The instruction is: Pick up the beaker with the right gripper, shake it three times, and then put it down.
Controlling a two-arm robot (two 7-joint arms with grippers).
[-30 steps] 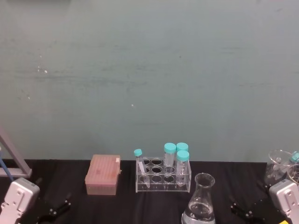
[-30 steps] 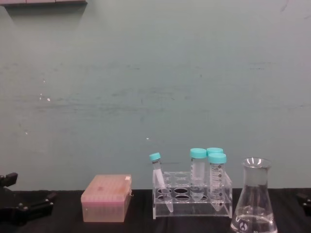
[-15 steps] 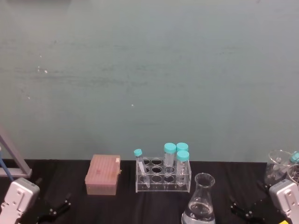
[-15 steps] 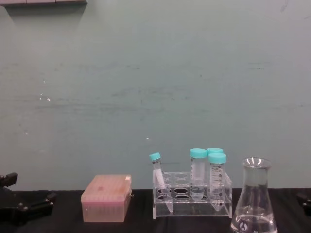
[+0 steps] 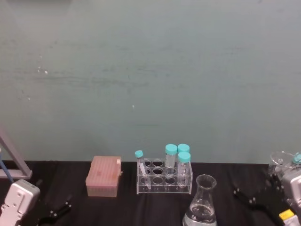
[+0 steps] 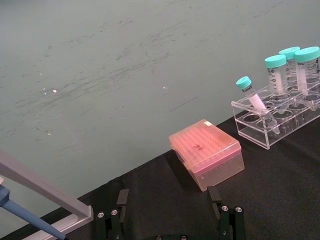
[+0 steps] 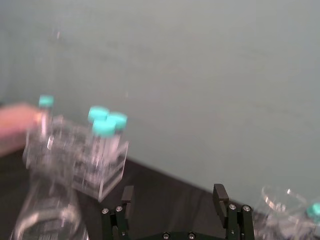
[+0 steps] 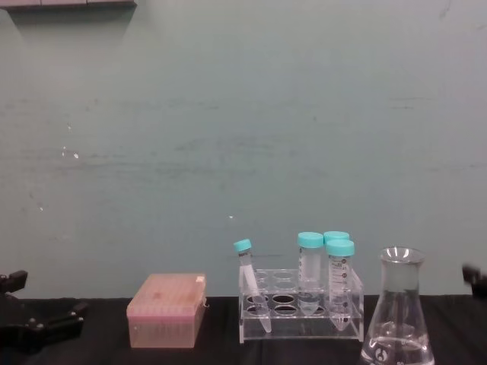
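– On the black bench [image 5: 141, 207], why does the beaker [image 5: 201, 202] stand so far to the front?

– I judge it is placed for an easy reach. It stands upright, apart from the clear tube rack [image 5: 164, 178] behind it, and the right gripper [image 7: 173, 200] is near, on its right side. The narrow neck is free all around.

– Does the gripper hold it?

– No. Its fingers [image 7: 220, 194] are spread wide with nothing between them, and they do not touch the glass. The pick-up is not yet done.

– And the other arm?

– The left gripper [image 6: 168, 200] rests low at the left front, its fingers also wide apart and empty, near the pink box [image 5: 103, 176].

– What is the beaker like?

– Clear smooth glass, with a wide conical base and a flared rim. A little clear liquid seems to be inside. Smooth glass can slip, so a grasp at the neck seems safest.
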